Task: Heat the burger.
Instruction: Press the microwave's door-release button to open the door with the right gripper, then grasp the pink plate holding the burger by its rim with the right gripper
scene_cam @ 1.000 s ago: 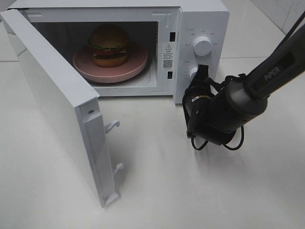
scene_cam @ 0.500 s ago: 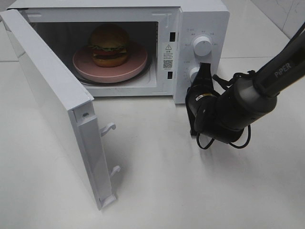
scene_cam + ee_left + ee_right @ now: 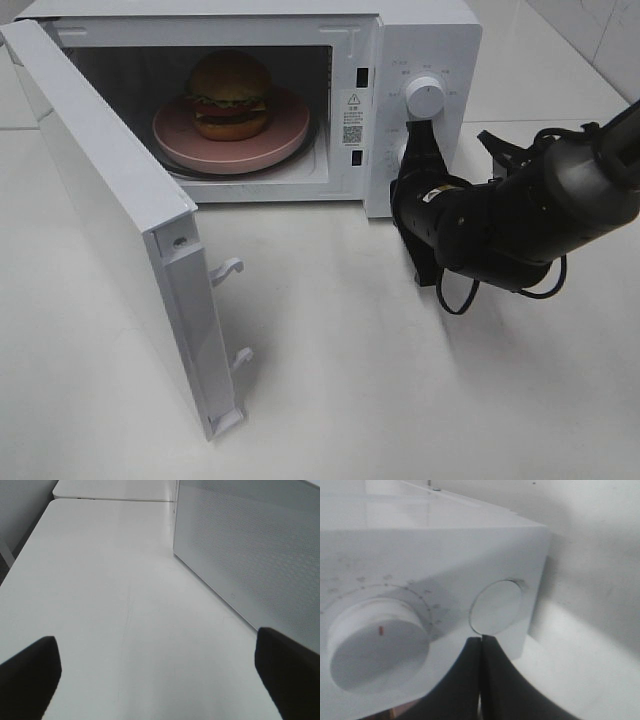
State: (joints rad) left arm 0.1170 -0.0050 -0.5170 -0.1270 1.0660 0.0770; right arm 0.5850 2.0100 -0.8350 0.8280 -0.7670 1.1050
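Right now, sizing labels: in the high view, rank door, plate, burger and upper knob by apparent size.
1. door
2. plate
3. burger
4. upper knob
The door is nearest, which exaggerates it.

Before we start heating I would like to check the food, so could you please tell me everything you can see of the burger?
The burger is whole and upright. Its glossy golden-brown bun holds a green lettuce frill, a dark patty, a bit of yellow cheese and a red tomato slice. It sits about mid-plate on the round pink plate, inside the white microwave, whose door stands wide open. Only the plate touches it.
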